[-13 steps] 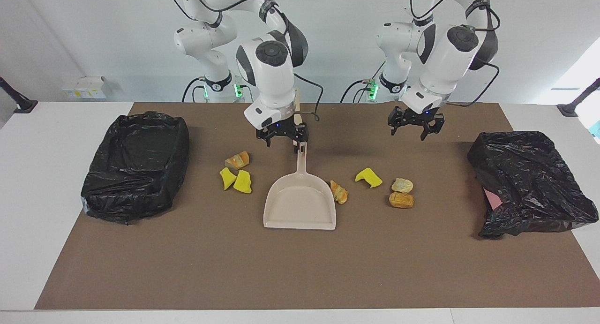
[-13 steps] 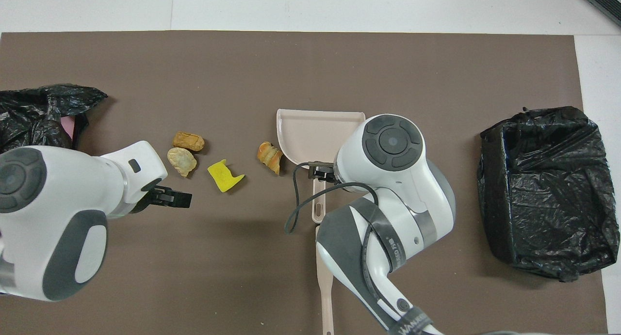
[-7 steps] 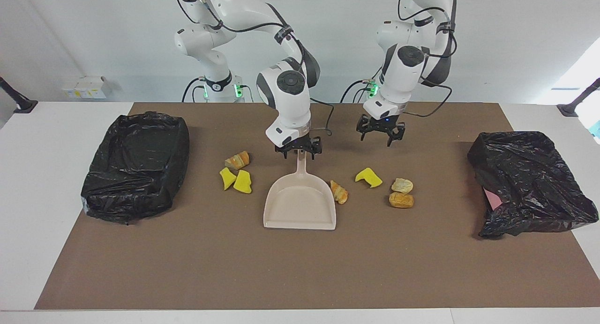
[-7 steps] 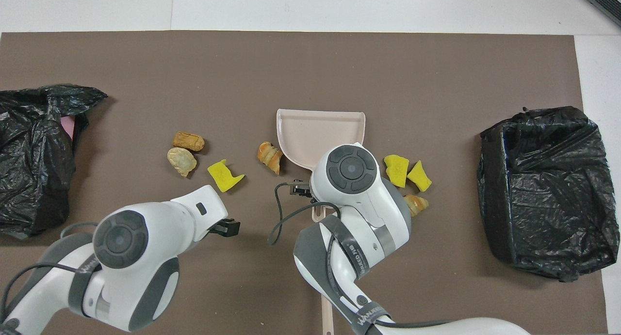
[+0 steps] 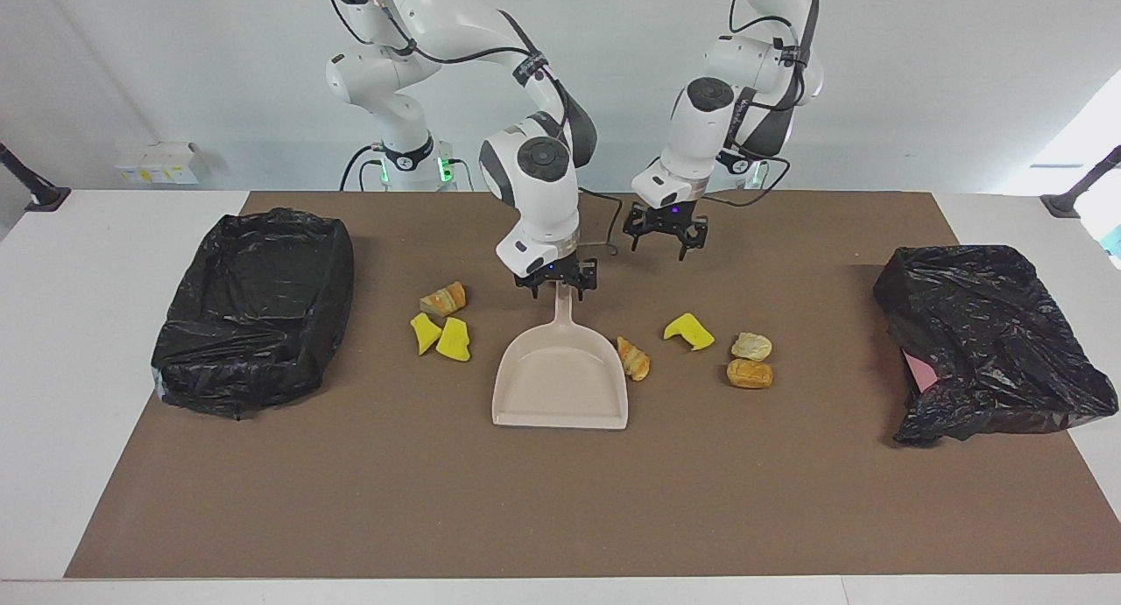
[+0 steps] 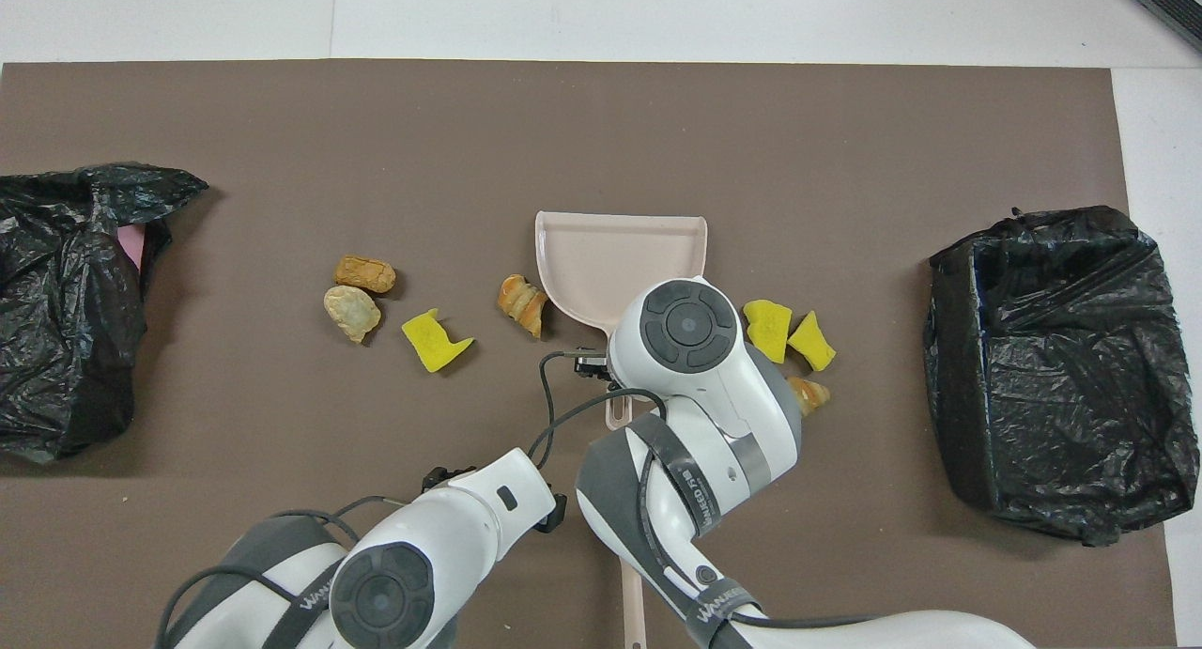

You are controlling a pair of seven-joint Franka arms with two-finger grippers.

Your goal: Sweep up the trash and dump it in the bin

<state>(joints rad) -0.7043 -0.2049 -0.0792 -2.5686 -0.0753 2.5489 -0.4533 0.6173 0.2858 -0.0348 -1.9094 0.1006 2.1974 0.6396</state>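
Observation:
The beige dustpan (image 5: 560, 386) (image 6: 620, 254) lies flat mid-mat, its handle pointing toward the robots. My right gripper (image 5: 558, 283) is down at that handle, which runs up between its jaws; whether it grips cannot be seen. My left gripper (image 5: 666, 240) hangs open over bare mat beside the handle's end, holding nothing. The trash lies in several pieces on both sides of the pan: yellow wedges (image 5: 454, 340) (image 5: 688, 331) and bread lumps (image 5: 444, 298) (image 5: 633, 358) (image 5: 750, 374). The bin (image 5: 254, 307) (image 6: 1052, 367), lined with a black bag, stands at the right arm's end.
A crumpled black bag (image 5: 990, 342) (image 6: 66, 301) with something pink under it lies at the left arm's end. A second beige handle (image 6: 631, 593) lies on the mat nearer to the robots than the dustpan. White tabletop surrounds the brown mat (image 5: 560, 500).
My left gripper has swung from the left arm's end toward the middle, still open. My right gripper has shifted over and down onto the dustpan handle. Dustpan and trash have not moved.

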